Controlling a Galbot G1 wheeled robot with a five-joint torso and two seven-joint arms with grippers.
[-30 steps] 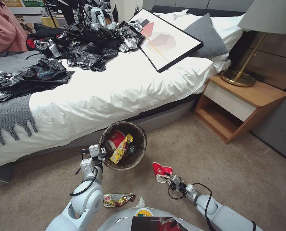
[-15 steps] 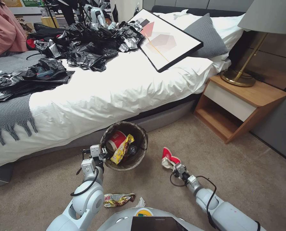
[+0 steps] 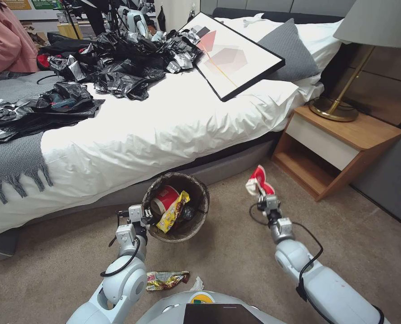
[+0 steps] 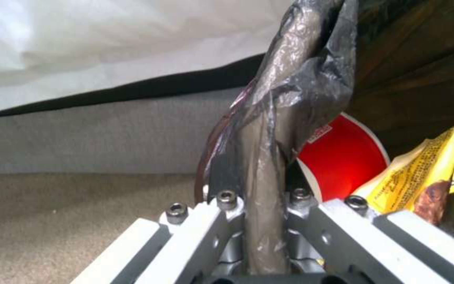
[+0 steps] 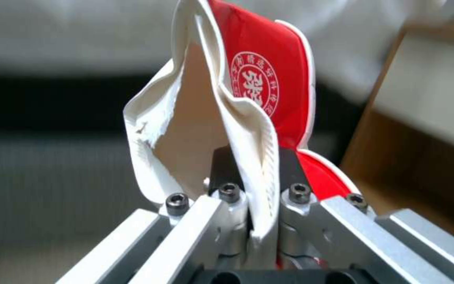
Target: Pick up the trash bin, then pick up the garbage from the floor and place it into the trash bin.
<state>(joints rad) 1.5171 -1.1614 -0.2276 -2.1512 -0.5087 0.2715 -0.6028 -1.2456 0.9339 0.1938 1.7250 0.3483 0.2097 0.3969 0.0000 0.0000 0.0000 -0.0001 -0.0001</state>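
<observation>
The right gripper (image 3: 264,194) has risen from low by the floor, over about 1 second, to well above it, carrying a crushed red-and-white cup (image 3: 258,181) pinched flat between its closed fingers; the right wrist view shows the cup's wall clamped between them. It now stands to the right of the bin (image 3: 175,206), apart from it and nearer the nightstand (image 3: 340,148) than before. The left gripper (image 3: 143,218) has barely moved, still closed on the bin's rim and liner, holding it just in front of the bed (image 3: 133,135). The bin already holds 1 red cup and a yellow wrapper (image 3: 172,211). The pick looks done; the cup must next travel left over the bin. A foil wrapper (image 3: 166,279) and a tissue (image 3: 197,284) remain on the floor near the base.
</observation>
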